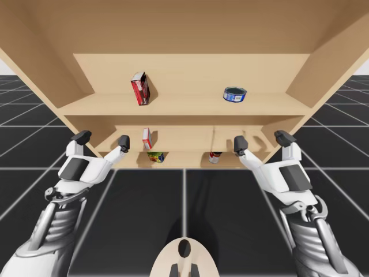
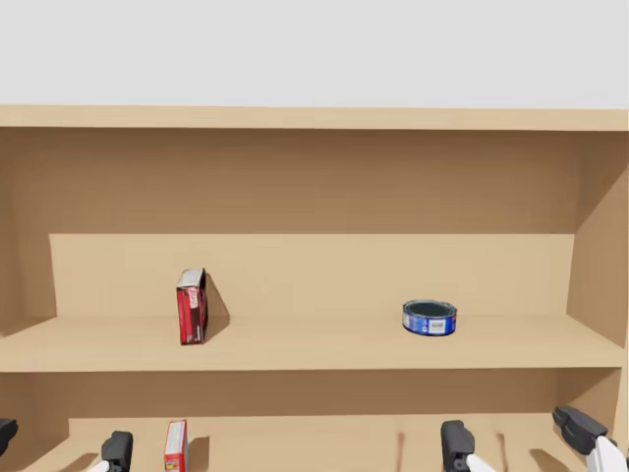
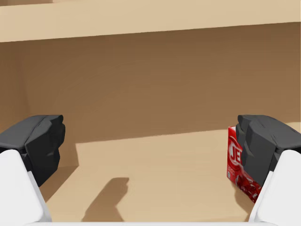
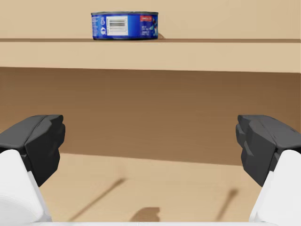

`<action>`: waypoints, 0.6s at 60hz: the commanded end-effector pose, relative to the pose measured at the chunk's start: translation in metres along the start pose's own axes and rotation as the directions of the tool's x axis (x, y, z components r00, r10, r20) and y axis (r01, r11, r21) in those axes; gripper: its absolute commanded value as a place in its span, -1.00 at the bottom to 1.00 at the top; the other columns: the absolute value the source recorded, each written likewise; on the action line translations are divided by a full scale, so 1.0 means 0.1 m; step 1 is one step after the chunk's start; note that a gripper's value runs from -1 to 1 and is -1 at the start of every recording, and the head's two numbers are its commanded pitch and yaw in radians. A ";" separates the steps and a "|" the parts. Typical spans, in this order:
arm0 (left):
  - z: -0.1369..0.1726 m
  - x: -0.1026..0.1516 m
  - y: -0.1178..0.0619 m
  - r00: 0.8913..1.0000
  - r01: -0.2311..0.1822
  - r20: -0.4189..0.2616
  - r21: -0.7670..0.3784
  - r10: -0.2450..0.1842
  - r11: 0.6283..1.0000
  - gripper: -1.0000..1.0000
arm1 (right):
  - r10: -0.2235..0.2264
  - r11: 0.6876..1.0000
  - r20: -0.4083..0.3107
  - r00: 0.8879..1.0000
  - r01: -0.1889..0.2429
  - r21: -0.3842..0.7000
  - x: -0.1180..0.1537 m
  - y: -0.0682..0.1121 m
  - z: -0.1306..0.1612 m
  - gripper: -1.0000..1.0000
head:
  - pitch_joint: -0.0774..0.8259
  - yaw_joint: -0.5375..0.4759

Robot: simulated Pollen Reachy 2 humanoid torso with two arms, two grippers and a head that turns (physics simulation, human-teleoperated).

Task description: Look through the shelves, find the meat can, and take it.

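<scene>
The left gripper [image 1: 104, 139] and right gripper [image 1: 260, 140] are held spread, empty. The flat round blue can [image 1: 235, 94] could be wrongly taken if the lower wooden shelves [image 3: 155, 179] are left unsearched.

My left tool [image 1: 104, 139] and right tool [image 1: 262, 139] are wearing the same livery: white moulded finger shells ending in blocky, dark grey fingertips [image 3: 40, 141]. Each palm housing is carrying a dark grey panel [image 1: 74, 168] on its white casing. Behind the wrists, grey metal linkages are showing, and the forearms [image 1: 49, 228] are tapering in pale grey ribbed sleeves. My head [image 1: 184, 264] is showing a beige crown with a dark oval mark.
</scene>
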 end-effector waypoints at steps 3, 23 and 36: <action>0.00 -0.01 0.00 1.000 0.000 0.000 0.000 0.000 1.000 -1.00 | -0.008 1.000 -0.018 1.000 0.008 -0.003 0.00 0.04 0.04 -1.00 | -0.81 0.00; 0.01 -0.01 0.00 1.000 0.010 0.006 0.000 -0.010 1.000 -1.00 | -0.020 1.000 -0.004 1.000 0.020 0.003 0.02 0.05 0.05 -1.00 | -0.46 0.01; 0.04 0.01 0.01 1.000 0.018 0.021 0.002 -0.018 1.000 -1.00 | -0.018 1.000 -0.023 1.000 0.018 0.010 -0.05 0.07 0.03 -1.00 | -0.14 0.06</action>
